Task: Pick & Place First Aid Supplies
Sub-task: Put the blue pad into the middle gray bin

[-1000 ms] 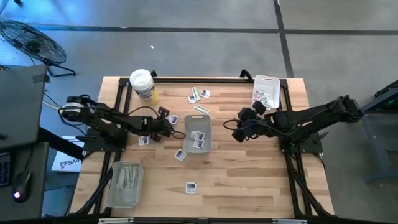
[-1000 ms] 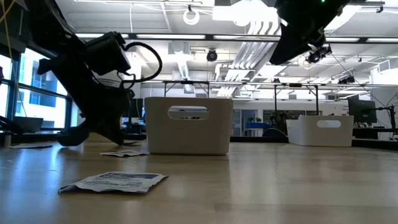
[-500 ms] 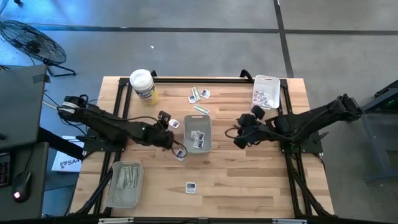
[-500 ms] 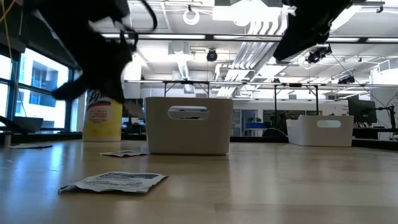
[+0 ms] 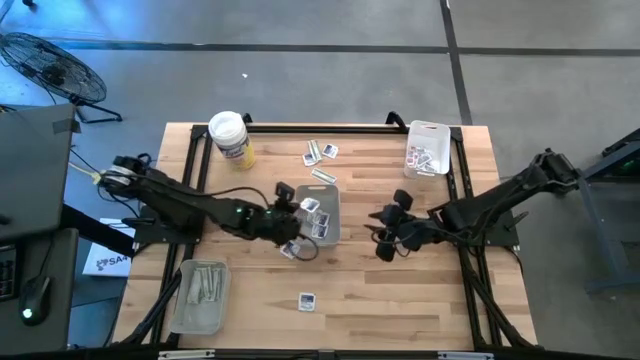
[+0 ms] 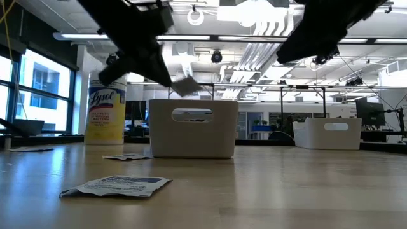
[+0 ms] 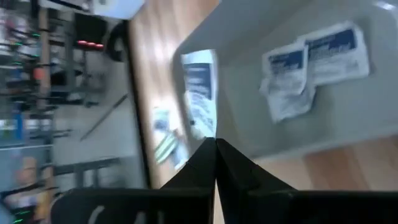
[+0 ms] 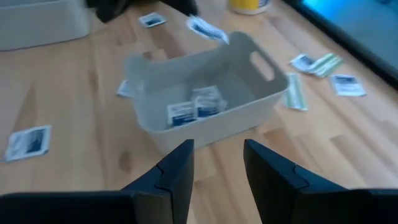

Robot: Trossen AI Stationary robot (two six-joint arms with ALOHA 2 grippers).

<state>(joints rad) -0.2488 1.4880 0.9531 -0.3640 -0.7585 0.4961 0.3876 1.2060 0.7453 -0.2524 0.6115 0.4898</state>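
My left gripper (image 5: 299, 211) hangs over the left rim of the middle tray (image 5: 330, 236), shut on a white packet with blue print (image 7: 199, 93). The low view shows that packet (image 6: 186, 86) in the air above the tray (image 6: 193, 127). Three more packets (image 7: 311, 56) lie on the tray's floor. Other packets lie flat on the table, one near the front (image 5: 307, 300) and one beside the tray (image 5: 290, 250). My right gripper (image 5: 384, 243) hovers open to the right of the tray, nothing between its fingers (image 8: 180, 168). My left gripper pinches the packet's near end (image 7: 207, 132) between its two fingertips. The fingers slant down from the table's left. The rest of the packet sticks out past the fingertips, lifted clear above the tray's left rim.
A yellow-labelled tub (image 5: 230, 135) stands at the far left. Several packets and strips (image 5: 320, 153) lie beyond the middle tray. A tray with packets (image 5: 428, 147) sits at the far right and a tray with strips (image 5: 200, 295) at the near left.
My left gripper has risen from the table left of the middle tray and swung toward the table's right, carrying a packet up over the tray's left rim. My right gripper has moved toward the near edge, staying open.
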